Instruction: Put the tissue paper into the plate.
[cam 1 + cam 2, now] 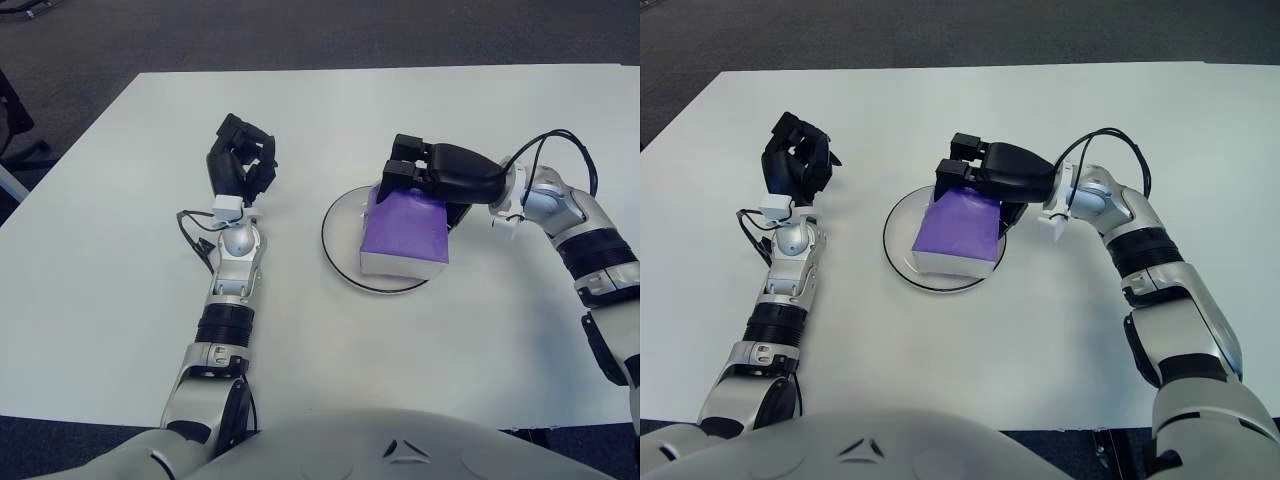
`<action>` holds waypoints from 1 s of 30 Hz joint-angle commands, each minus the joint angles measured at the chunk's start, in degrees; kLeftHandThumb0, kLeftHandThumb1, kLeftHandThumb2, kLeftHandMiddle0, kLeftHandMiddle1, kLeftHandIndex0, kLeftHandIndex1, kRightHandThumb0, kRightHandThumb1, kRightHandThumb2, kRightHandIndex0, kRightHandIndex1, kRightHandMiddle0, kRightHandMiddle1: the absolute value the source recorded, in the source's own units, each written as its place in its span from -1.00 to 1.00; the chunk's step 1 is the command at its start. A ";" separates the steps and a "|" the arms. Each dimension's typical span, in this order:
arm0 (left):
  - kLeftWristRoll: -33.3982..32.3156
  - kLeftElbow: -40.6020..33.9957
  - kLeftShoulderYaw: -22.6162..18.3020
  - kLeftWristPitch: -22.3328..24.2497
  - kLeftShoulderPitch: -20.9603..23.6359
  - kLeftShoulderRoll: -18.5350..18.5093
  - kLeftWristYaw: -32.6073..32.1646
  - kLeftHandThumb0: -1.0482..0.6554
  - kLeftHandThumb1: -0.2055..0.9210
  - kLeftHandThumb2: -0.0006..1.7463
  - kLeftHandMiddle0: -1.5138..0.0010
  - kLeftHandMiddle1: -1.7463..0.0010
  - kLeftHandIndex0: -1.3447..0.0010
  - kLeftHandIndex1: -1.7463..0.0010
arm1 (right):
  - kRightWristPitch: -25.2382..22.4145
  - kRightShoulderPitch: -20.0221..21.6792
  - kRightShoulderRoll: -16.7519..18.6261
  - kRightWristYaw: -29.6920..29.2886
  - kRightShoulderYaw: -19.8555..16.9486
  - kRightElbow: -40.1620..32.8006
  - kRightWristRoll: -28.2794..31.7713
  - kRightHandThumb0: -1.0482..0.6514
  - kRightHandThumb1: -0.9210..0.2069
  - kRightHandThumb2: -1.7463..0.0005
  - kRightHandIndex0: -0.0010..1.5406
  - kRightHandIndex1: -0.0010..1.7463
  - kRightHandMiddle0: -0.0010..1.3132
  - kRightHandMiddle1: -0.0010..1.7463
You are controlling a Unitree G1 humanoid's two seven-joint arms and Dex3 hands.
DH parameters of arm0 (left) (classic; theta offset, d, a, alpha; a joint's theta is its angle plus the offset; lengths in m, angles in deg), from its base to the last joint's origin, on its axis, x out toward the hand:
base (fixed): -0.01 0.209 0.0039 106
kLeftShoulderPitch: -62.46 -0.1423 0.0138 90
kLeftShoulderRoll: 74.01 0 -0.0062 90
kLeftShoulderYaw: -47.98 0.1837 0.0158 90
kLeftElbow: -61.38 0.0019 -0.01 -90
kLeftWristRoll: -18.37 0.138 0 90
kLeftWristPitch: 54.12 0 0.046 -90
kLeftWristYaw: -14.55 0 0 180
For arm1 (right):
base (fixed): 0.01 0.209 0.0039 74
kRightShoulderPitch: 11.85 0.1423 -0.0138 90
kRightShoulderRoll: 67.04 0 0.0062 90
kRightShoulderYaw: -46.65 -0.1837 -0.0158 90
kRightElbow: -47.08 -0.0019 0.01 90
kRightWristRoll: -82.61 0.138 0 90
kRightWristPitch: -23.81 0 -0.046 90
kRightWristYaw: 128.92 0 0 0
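Robot hand (425, 172) atop plated tissue pack (405, 230)

It looked like an office or lab: a plain white table (120, 300) stood on dark grey carpet (300, 30), with a chair base (20, 140) at the left edge.

Hidden under the right robot hand (420, 172): the tissue pack's (405, 228) far edge and the plate's (340, 222) far rim. Unclear whether fingers grip or merely touch. Tabletop (120, 250) cropped at right edge.
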 commanded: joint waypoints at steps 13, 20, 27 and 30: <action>1.22 8.46 0.27 -0.26 -14.01 2.72 -0.91 -0.04 1.00 -0.63 -0.20 -1.00 -0.08 -1.00 | 0.14 -1.52 -0.06 -0.40 -3.05 -3.01 3.71 -0.31 -1.00 0.83 -0.98 -1.00 -0.86 -0.89; 1.39 8.64 0.38 -0.41 -13.94 2.75 -0.99 -0.04 1.00 -0.63 -0.20 -1.00 -0.08 -1.00 | -8.14 -2.64 -3.11 6.91 -0.80 -8.97 17.11 -0.33 -1.00 0.87 -1.00 -1.00 -0.88 -0.91; 1.41 8.78 0.46 -0.67 -13.90 2.73 -0.96 -0.04 1.00 -0.62 -0.20 -1.00 -0.08 -1.00 | -12.51 -3.60 -6.65 12.73 -2.55 -13.81 25.00 -0.39 -1.00 0.83 -1.00 -1.00 -0.88 -0.93; 1.37 8.80 0.48 -0.73 -13.89 2.73 -0.93 -0.04 1.00 -0.62 -0.20 -1.00 -0.08 -1.00 | -12.69 -3.76 -7.61 13.51 -4.15 -14.54 25.07 -0.40 -1.00 0.80 -1.00 -1.00 -0.88 -0.93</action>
